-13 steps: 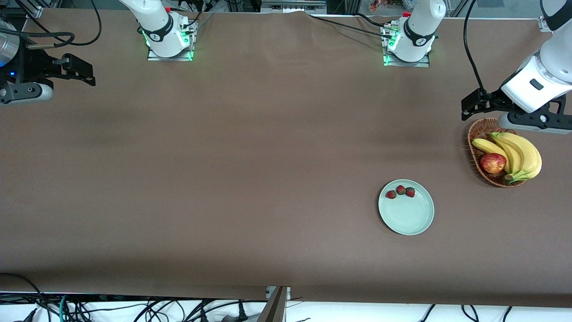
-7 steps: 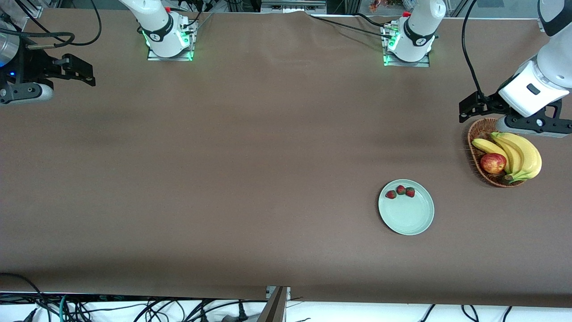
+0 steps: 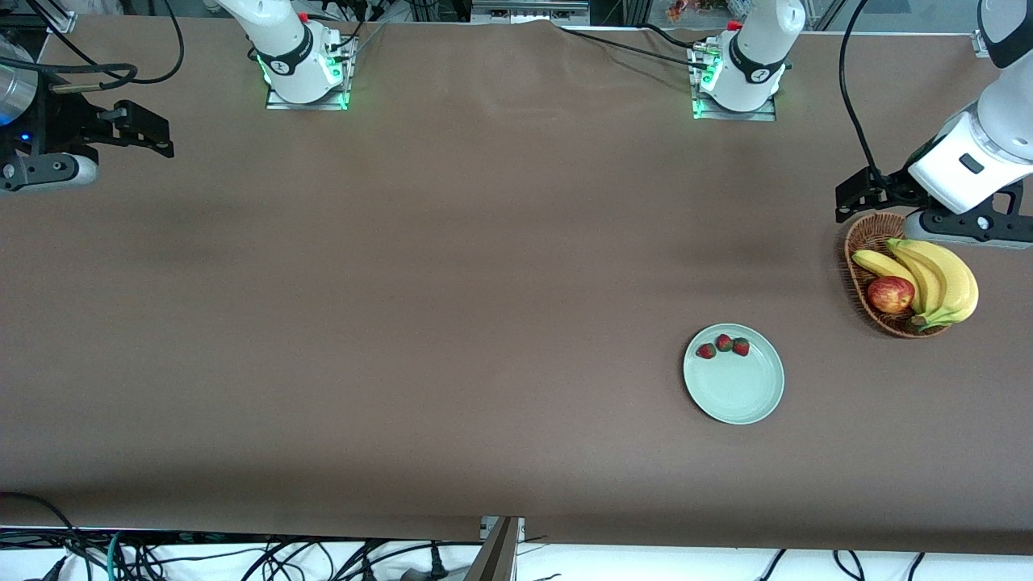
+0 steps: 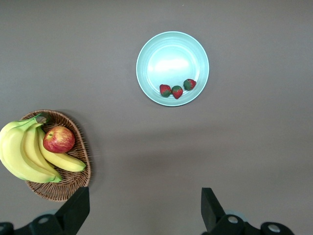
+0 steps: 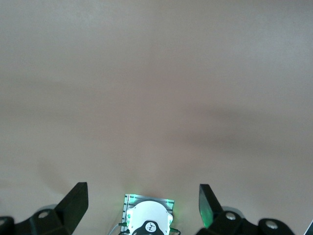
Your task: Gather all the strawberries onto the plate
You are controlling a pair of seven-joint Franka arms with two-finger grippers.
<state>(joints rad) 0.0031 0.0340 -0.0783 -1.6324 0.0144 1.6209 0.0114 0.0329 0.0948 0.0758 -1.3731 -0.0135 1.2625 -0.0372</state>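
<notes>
Strawberries [image 3: 724, 346]: three, in a row on the plate [image 3: 738, 395], near its rim toward the robots; well apart from both grippers.
Left gripper [image 4: 144, 208]: released, empty, up over the table by the basket [image 3: 862, 242], at the left arm's end.
Right gripper [image 5: 142, 198]: released, empty, waiting over the right arm's end.
Basket: holds bananas [image 3: 932, 278] and an apple [image 3: 890, 294].

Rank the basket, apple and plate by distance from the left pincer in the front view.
From the left pincer, open over the table's left-arm end:
1. Basket, its rim right beside the pincer.
2. Apple, in the basket, nearer the camera.
3. Plate, toward the table's middle, holding three strawberries.
</notes>
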